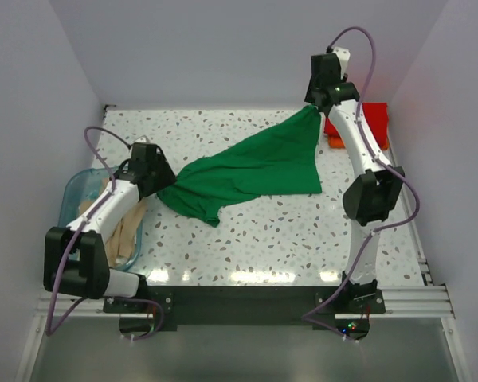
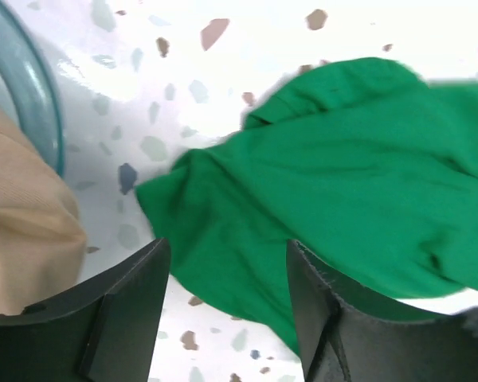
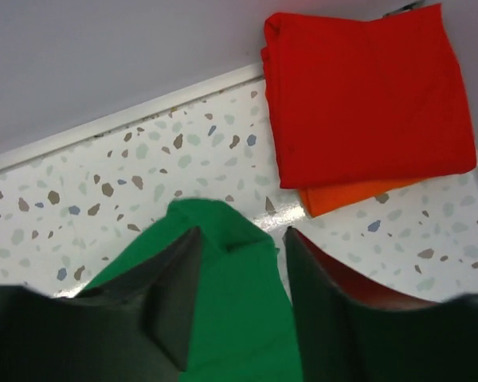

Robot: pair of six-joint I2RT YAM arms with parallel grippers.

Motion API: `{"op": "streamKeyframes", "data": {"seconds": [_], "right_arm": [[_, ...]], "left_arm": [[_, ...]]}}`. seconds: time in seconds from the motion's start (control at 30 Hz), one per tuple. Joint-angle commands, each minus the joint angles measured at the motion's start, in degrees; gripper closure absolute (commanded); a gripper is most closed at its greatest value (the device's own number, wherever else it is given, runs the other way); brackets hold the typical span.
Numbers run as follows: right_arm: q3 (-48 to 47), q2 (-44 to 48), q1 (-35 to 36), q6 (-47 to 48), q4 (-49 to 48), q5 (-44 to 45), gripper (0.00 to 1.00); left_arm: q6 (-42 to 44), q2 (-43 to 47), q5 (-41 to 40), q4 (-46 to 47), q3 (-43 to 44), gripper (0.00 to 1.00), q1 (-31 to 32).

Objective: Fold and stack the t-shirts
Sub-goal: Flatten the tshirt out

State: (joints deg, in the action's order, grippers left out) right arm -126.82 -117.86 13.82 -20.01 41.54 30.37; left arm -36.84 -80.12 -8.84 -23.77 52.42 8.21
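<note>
Spreading the green t-shirt flat on the speckled table looks to be the step in hand. Top view: the shirt lies in a long diagonal. The left gripper is at its near-left end and the right gripper at its far-right corner. The left end is bunched and the lower edge hangs uneven, so it is no clean rectangle. A folded red t-shirt sits at the far right, close behind the right arm. A teal bin at the left edge holds the beige t-shirt, and the left arm reaches past it. Left wrist view: the jaws stand wide apart. Green cloth lies on the table beneath and between them, with nothing clamped, and the bin rim is just to the left. Right wrist view: the jaws are parted and a green corner peaks up between them, apparently not pinched. The red shirt rests on an orange t-shirt, near that corner. Judgement: flatten the crumpled left end before any fold and regrip at matching corners. Keep the far corner off the finished stack, and keep the left fingers off the bin rim.
</note>
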Motion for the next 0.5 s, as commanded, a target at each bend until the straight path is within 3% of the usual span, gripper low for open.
{"op": "streamKeyframes", "data": {"seconds": [0.0,0.03,0.13,0.3,0.47], "right_arm": [[-4.06,0.35,-0.11,0.94,3.9,-4.35,0.45],[-2.48,1.22,-0.2,0.68,4.07,-5.22,0.37],[8.93,8.24,-0.11,-0.11,1.62,-7.51,0.29],[36.92,25.53,-0.11,-2.92,-8.39,-12.96,0.3],[55.43,36.73,0.06,-5.65,-15.24,-15.78,0.31]], "left_arm": [[1.16,4.69,5.41,5.47,-0.03,0.34,-0.12],[0.37,6.71,6.54,5.84,-2.56,0.34,-0.03],[-1.56,10.49,5.6,7.07,-8.54,0.35,2.77],[-6.66,14.11,-0.82,7.95,-16.29,0.4,13.21],[-12.03,16.83,-3.12,12.5,-24.73,0.44,16.84]]}}
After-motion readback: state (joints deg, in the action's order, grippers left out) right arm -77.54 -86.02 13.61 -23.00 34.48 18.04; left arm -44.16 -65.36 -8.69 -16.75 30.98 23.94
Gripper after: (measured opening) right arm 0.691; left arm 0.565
